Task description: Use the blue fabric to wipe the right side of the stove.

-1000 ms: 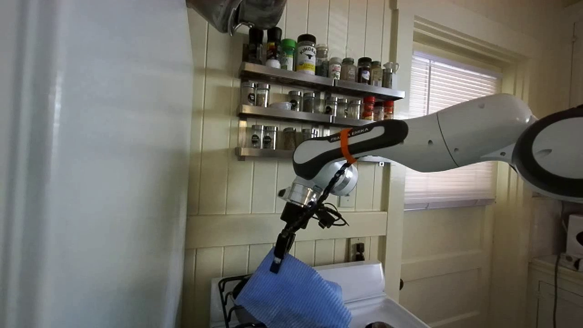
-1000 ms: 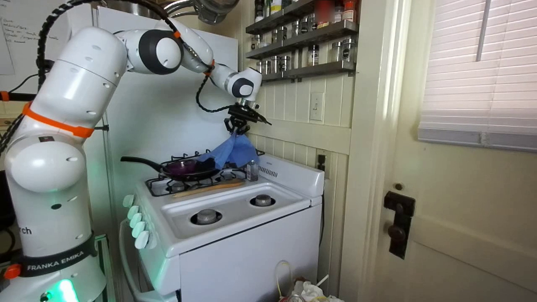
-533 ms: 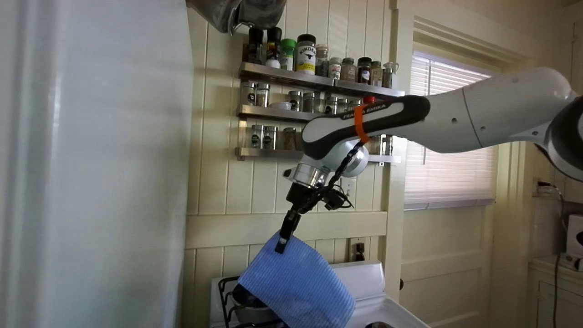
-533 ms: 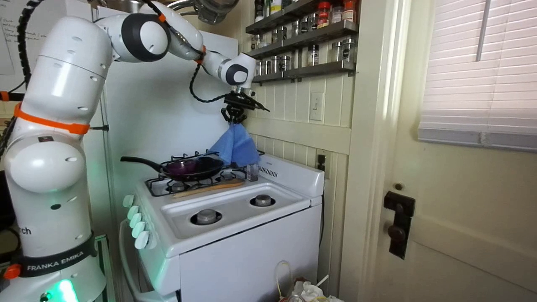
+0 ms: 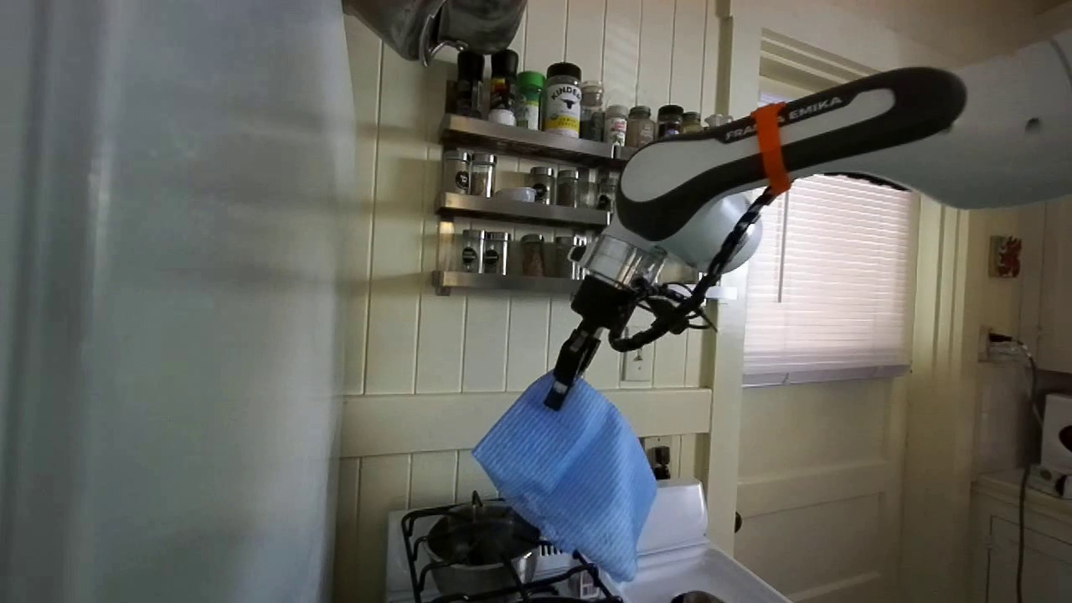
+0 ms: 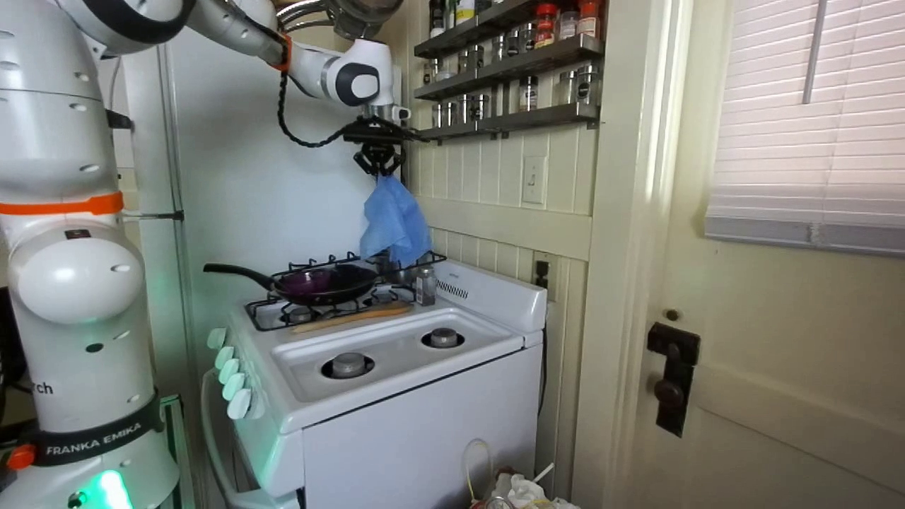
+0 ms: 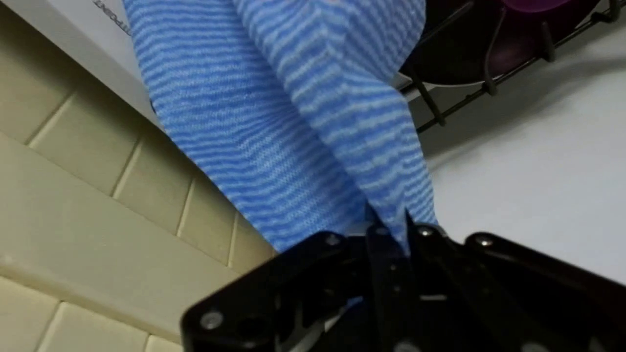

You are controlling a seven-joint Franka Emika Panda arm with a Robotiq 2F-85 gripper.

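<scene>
The blue fabric [image 5: 578, 469] is a striped, creased cloth that hangs from my gripper [image 5: 556, 395], its lower corner pointing down above the back of the stove [image 6: 417, 396]. In both exterior views, the gripper's fingers pinch it near its top edge. Folds of the fabric [image 7: 274, 122] fill the middle of the wrist view and run down between the fingers of the gripper [image 7: 389, 232], shut on it. The stove's right side shows two burners without grates, the front burner [image 6: 348, 365] and the back burner [image 6: 443, 338].
A black frying pan [image 6: 322, 284] stands on the left grates, handle outward. Behind it is a lidded pot [image 5: 481, 544]. A wooden utensil [image 6: 353, 318] and a small glass jar [image 6: 425, 286] lie or stand mid-stove. Spice shelves [image 6: 509, 120] project from the wall. A refrigerator [image 5: 176, 335] flanks the left.
My gripper has risen and drawn back toward the robot's base, carrying the fabric with it. The fabric has lifted, uncovering the lidded pot and the grates beneath.
</scene>
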